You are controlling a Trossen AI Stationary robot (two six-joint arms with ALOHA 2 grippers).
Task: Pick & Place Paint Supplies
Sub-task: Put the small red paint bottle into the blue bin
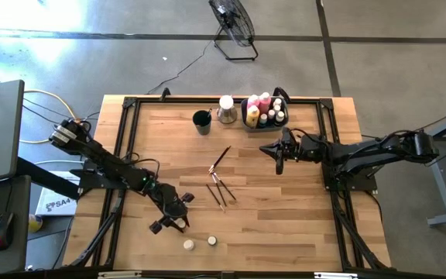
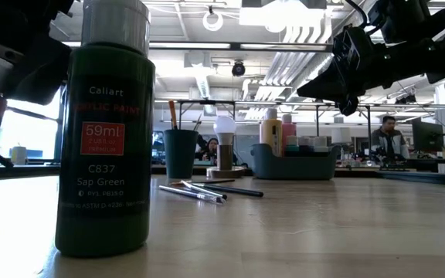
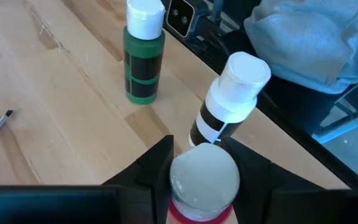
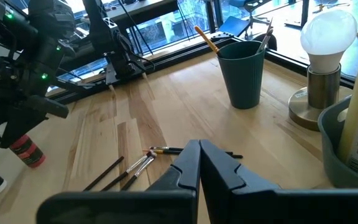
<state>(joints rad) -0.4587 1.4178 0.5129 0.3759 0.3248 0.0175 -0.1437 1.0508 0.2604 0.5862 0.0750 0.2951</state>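
My left gripper (image 1: 173,211) is at the table's near left, shut on a red paint bottle with a pale cap (image 3: 204,177). The bottle also shows in the right wrist view (image 4: 27,152). Close by, a green bottle (image 3: 143,56) and a black-and-white bottle (image 3: 230,102) stand on their bases. Several thin brushes (image 1: 219,180) lie flat at mid-table. My right gripper (image 1: 279,163) is shut and empty, hovering above the table, right of the brushes and near the bin; its own view shows it too (image 4: 199,155). My left gripper pinches the red bottle by its cap (image 3: 199,210), one finger (image 3: 151,171) on each side. The fingers come slanting down from above. The bottle hangs tilted below them (image 4: 30,155). I cannot tell whether its base touches the table.
At the far edge stand a grey-blue bin (image 1: 263,118) with pink and yellow bottles and small pots, a lamp with a white bulb (image 1: 226,108) and a dark cup (image 1: 201,122) holding brushes. A black frame rims the table. People sit in the room beyond (image 2: 385,131).
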